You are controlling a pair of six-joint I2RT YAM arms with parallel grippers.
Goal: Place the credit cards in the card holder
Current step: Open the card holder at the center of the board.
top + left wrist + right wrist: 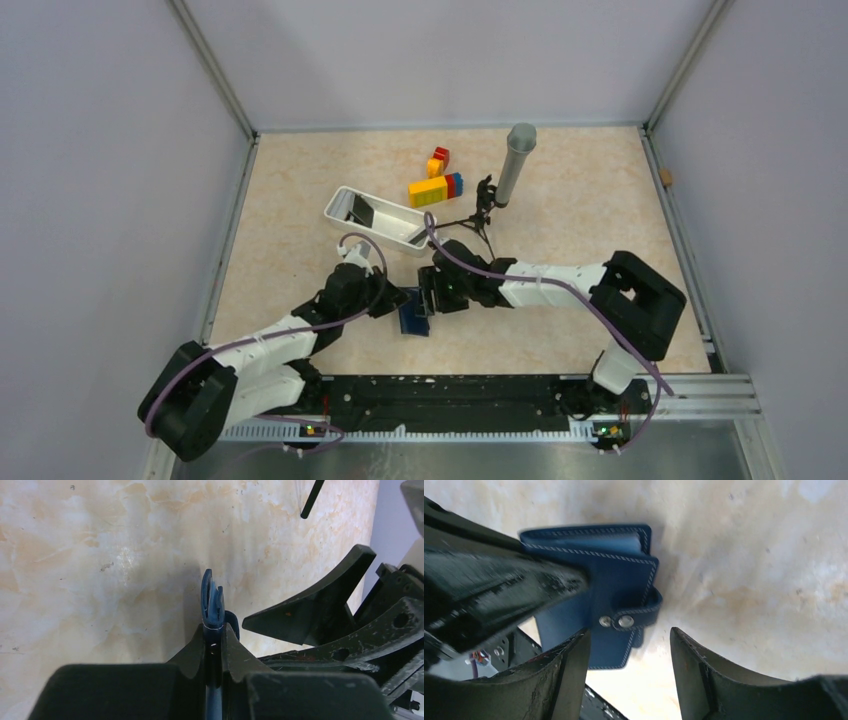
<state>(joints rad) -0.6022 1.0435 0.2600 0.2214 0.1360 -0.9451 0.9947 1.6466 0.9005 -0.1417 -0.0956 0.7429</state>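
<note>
The navy-blue card holder (413, 318) is near the table's front middle, with my left gripper (397, 303) shut on one edge of it. In the left wrist view the card holder (212, 600) stands edge-on between the closed jaws of the left gripper (214, 630). My right gripper (629, 635) is open just beside the card holder (609, 580), whose snap strap (624, 621) sits close to its left finger. The strap's edge is between the right fingers. One dark credit card (361, 210) leans inside the white tray (392, 232).
Yellow, red and blue toy bricks (435, 188) lie behind the tray. A grey cylinder (516, 160) and a small black stand (484, 205) are at the back middle. Metal frame rails line the table's sides.
</note>
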